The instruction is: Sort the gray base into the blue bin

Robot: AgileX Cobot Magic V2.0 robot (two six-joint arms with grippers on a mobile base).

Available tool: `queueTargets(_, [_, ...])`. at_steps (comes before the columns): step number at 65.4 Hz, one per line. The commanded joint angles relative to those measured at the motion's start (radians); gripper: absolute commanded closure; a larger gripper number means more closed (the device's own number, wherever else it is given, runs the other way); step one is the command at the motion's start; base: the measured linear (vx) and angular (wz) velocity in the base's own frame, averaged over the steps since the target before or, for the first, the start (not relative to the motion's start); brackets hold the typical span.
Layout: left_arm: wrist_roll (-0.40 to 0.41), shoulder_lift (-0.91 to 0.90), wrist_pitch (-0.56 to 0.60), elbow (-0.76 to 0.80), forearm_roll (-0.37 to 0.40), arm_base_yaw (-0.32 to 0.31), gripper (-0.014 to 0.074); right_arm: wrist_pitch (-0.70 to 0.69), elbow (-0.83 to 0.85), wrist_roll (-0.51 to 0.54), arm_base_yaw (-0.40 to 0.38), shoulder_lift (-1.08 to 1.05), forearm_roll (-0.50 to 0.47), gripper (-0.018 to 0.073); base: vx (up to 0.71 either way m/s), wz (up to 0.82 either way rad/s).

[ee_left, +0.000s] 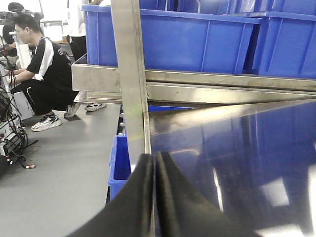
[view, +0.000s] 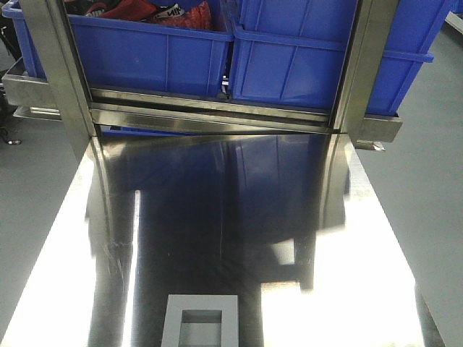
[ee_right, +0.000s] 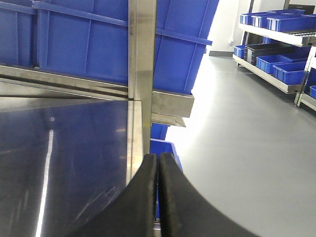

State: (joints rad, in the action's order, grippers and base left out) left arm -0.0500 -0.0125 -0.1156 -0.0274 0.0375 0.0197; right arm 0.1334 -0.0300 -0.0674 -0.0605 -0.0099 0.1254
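A polished steel table bears 1 gray base, flat with its window up, at the edge farthest from the steel rack. That rack holds at least 3 blue bins.

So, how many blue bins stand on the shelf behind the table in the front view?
3. The left blue bin holds red items; the 2 right blue bins stand stacked beside it. Others may be hidden outside the frame.

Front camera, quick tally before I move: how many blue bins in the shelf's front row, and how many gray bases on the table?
Blue bins: 3
Gray base: 1
Total: 4
Front row only. The blue above the right bin is cut off, but it is counted.
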Motion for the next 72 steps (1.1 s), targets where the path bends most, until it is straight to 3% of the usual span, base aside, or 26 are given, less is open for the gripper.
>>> queueTargets(1, [0.001,-0.013,0.071,0.005,0.005,0.000,0.0594,-0.076,-0.014,0.006,-0.001,-0.015,0.009,0.0568,0.00,0.00])
queueTargets(45, [0.002,-0.013,0.080,0.008,0.005,0.000,0.0594,-0.076,-0.014,0.006,-0.001,-0.015,0.009,0.0568,0.00,0.00])
queueTargets(58, [0.030,-0.011,0.215,0.072,0.005,0.000,0.0594,-0.076,-0.014,0.006,-0.001,-0.015,0.009,0.0568,0.00,0.00])
queueTargets(64, [0.040,0.018,0.175,0.166,0.005,0.000,0.0594,-0.076,-0.014,0.006,-0.001,-0.015,0.009,0.0568,0.00,0.00])
queueTargets(72, [-0.009,0.156,0.016,0.335,0.001,0.000,0.0594,-0.076,-0.014,0.006,-0.001,-0.015,0.009,0.0568,0.00,0.00])
